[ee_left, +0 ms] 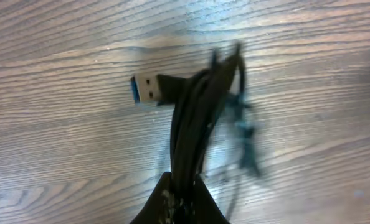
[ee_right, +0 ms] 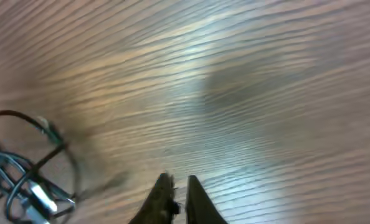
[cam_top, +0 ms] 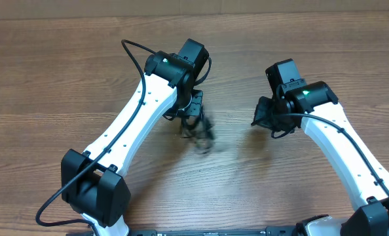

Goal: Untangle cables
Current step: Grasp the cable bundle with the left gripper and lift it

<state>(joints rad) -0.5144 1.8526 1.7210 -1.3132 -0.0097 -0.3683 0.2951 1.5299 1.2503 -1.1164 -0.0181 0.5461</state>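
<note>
Clamped tight, the left gripper [ee_left: 180, 202] holds the cables [ee_left: 194, 118] at mid-table [ee_left: 60, 155], the bundle running straight out from its fingers. A USB plug [ee_left: 146, 89] points left. The loose loops are motion-blurred. The right gripper [ee_right: 176, 200] sits well apart, jaws together, empty.

Left arm [cam_top: 132, 115] reaching forward, wrist bent down, jaws clamped; right arm [cam_top: 335, 141] angled inward, jaws nearly together

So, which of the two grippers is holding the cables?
The left gripper: its closed fingers clamp the black cables, with a blue-tongued USB plug sticking out. The right gripper is closed on nothing, away from them.
</note>
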